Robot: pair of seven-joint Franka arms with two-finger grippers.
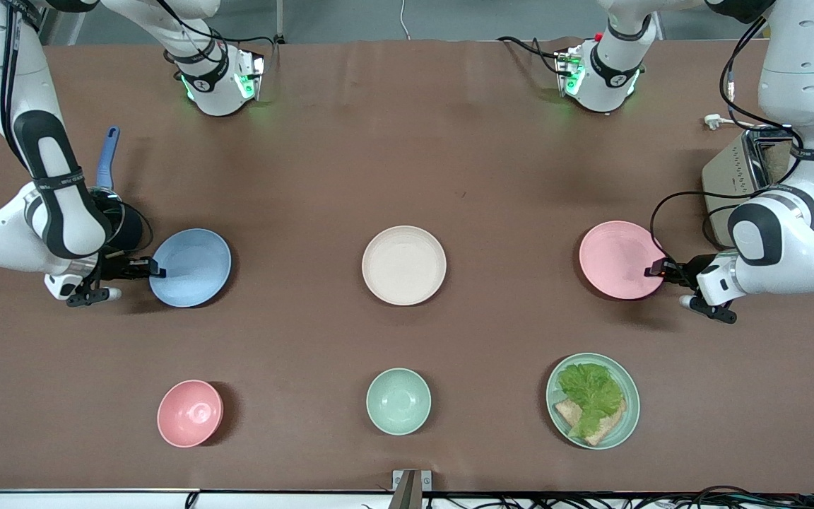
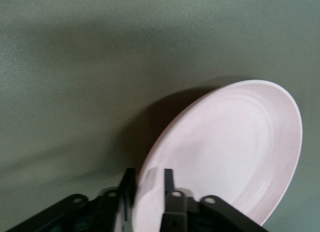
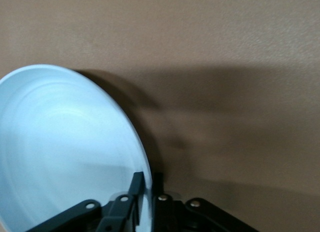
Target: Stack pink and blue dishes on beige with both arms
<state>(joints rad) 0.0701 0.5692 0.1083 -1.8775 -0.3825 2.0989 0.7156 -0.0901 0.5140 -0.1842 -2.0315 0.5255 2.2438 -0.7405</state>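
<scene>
Front view: my left gripper (image 1: pixel 654 268) is closing on the pale pink round matte plate (image 1: pixel 615 259) at its rim, my right gripper (image 1: pixel 155 268) on the pale blue round matte plate (image 1: pixel 191 266), both still resting on the table, with the cream-beige round plate (image 1: pixel 404 265) between them.

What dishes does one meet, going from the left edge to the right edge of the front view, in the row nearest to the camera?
Pink bowl → mint-green bowl → mint-green plate holding lettuce and bread.

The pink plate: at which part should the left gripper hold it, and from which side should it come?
Best at the thin rim of the pink plate, on the edge toward the left arm's end of the table. The plate is shallow and too wide to span, so only its rim fits between the fingers. The left gripper is already there, one finger over the rim and one under it, still closing on it.
</scene>
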